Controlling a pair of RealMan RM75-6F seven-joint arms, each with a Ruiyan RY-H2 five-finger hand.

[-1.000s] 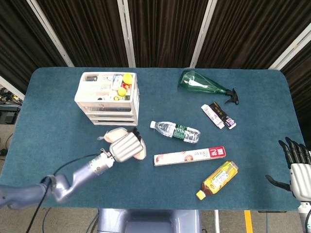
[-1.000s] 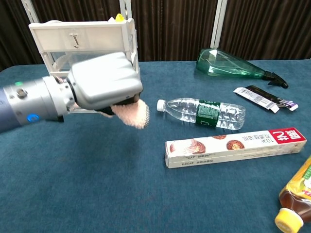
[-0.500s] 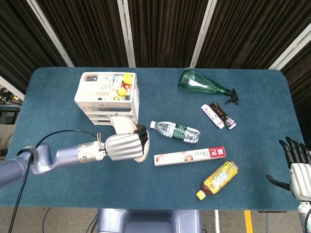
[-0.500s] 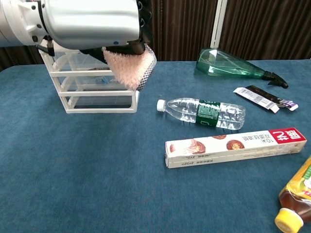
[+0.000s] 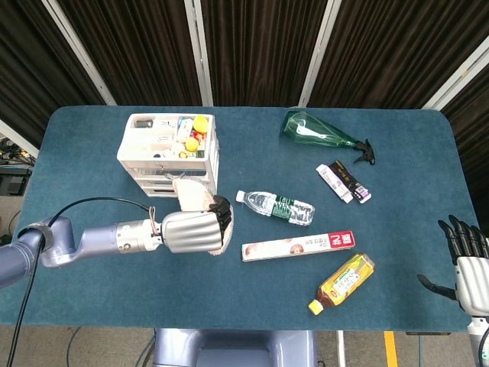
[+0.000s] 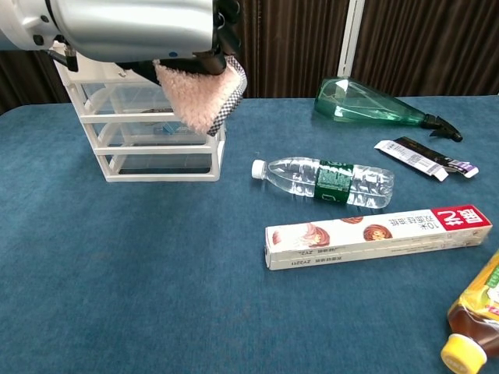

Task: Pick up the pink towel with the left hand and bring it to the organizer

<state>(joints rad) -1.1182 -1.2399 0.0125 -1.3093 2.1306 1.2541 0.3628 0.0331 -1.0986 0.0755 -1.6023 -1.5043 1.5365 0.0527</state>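
Note:
My left hand [image 5: 197, 230] grips the pink towel [image 5: 195, 193] and holds it raised above the table, just in front of the white organizer [image 5: 170, 155]. In the chest view the left hand [image 6: 140, 31] fills the top left and the pink towel [image 6: 199, 97] hangs below its fingers, in front of the organizer's drawers [image 6: 144, 136]. The organizer has an open top tray with small items and clear drawers beneath. My right hand [image 5: 466, 256] is held above the table's right front edge, fingers spread, holding nothing.
A water bottle [image 5: 276, 206] lies right of the towel, with a long red and white box [image 5: 299, 245] and an orange drink bottle [image 5: 345, 284] nearer the front. A green spray bottle [image 5: 321, 131] and two small packets [image 5: 344, 182] lie at the back right.
My left hand has lifted the pink towel off the table and raised it in front of the organizer. The right hand has not moved.

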